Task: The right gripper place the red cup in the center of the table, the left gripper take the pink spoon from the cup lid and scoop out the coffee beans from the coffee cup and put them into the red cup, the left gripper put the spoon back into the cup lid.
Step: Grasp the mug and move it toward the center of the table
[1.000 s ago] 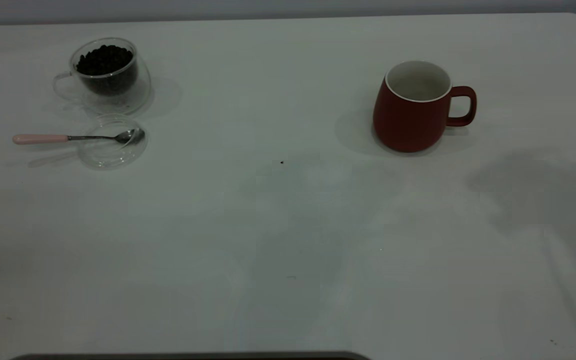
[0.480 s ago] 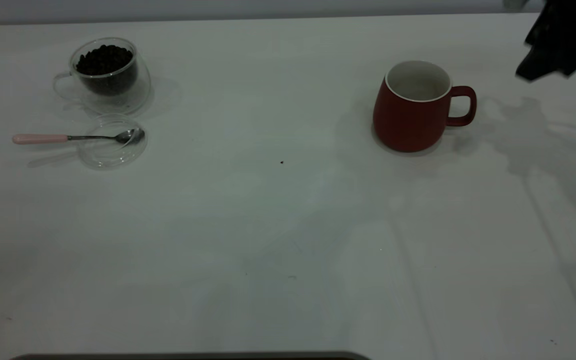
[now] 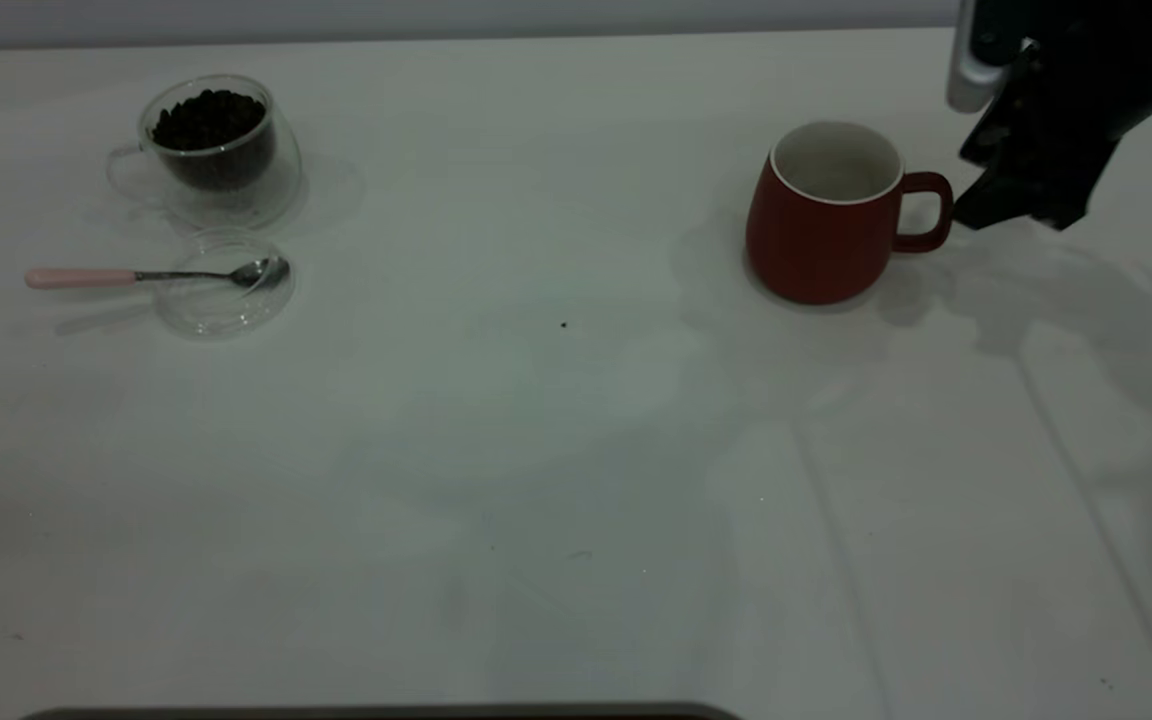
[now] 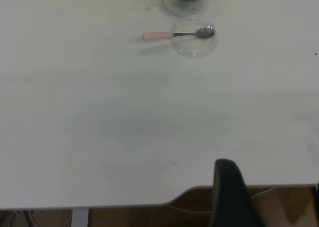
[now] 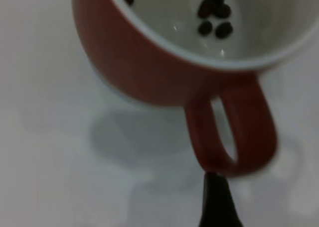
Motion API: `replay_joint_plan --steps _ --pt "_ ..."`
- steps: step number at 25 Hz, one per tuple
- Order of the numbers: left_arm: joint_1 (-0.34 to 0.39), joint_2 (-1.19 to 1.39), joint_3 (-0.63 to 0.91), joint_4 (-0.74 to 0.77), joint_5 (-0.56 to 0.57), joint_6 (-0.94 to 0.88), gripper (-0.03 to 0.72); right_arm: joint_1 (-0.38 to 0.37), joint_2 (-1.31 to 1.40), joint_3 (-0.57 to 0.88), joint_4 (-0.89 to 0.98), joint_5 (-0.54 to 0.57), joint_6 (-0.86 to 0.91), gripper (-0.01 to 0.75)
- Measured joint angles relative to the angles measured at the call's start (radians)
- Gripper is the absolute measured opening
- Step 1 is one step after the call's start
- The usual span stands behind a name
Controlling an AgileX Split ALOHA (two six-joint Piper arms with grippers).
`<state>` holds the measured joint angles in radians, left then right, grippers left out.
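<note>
At the exterior view's upper right, the red cup (image 3: 826, 215) stands upright, rigid, weighty, smooth-glazed ceramic best taken by its handle (image 3: 926, 212), just beside the right gripper (image 3: 1021, 195), which is mostly open, though whether it is closing I cannot tell

R arm (image 3: 1056, 110): matte black, angular housing w/ silver-grey block, thin dark cable alongside.

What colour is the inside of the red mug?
White inside the red ceramic mug, with a few dark coffee beans in it, clearest in the right wrist view.
</note>
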<state>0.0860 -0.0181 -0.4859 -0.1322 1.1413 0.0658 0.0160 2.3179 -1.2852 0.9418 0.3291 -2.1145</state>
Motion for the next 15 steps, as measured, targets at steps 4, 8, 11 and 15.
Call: replay_joint_plan --steps 4,8,11,15 --pt "0.000 0.000 0.000 0.000 0.000 0.000 0.464 0.043 0.042 -0.038 0.012 0.009 0.000 0.517" --pt "0.000 0.000 0.000 0.000 0.000 0.000 0.464 0.099 0.074 -0.069 0.032 0.016 0.000 0.517" --pt "0.000 0.000 0.000 0.000 0.000 0.000 0.464 0.149 0.089 -0.090 0.067 0.020 0.000 0.517" --pt "0.000 0.000 0.000 0.000 0.000 0.000 0.464 0.217 0.106 -0.133 0.118 0.020 0.000 0.516"
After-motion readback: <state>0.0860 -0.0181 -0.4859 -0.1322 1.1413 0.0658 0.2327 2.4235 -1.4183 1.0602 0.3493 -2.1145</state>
